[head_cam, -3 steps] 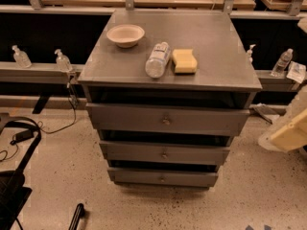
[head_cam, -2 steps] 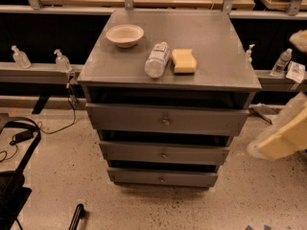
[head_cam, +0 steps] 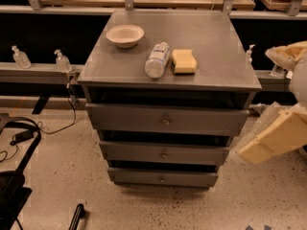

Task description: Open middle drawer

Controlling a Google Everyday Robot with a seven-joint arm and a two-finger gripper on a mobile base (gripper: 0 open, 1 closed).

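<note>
1. grey cabinet (head_cam: 216, 37) sits mid-frame on a speckled floor (head_cam: 62, 176), with three grey drawer fronts stacked under its top.
2. middle drawer (head_cam: 192, 155) is the second front down, between the top drawer (head_cam: 124, 119) and the bottom drawer (head_cam: 192, 178). its small round knob (head_cam: 164, 155) sits at the centre of the front. a dark gap shows above it, and the front looks pushed in, not pulled out.
3. gripper (head_cam: 254, 150) is at the right edge of the frame, a cream-coloured piece low beside the cabinet's right side, at about the height of the middle drawer. it is clear of the cabinet and touches no drawer. it's open. nothing is seen in it.
4. on the cabinet top:
   - a white bowl (head_cam: 124, 35) sits near the back left corner.
   - a clear bottle (head_cam: 157, 60) lies on its side near the front edge, about centre.
   - a yellow sponge (head_cam: 184, 61) is just beside the bottle, on its right.
5. two small clear bottles (head_cam: 20, 57) stand on the ledge left of the cabinet.
</note>
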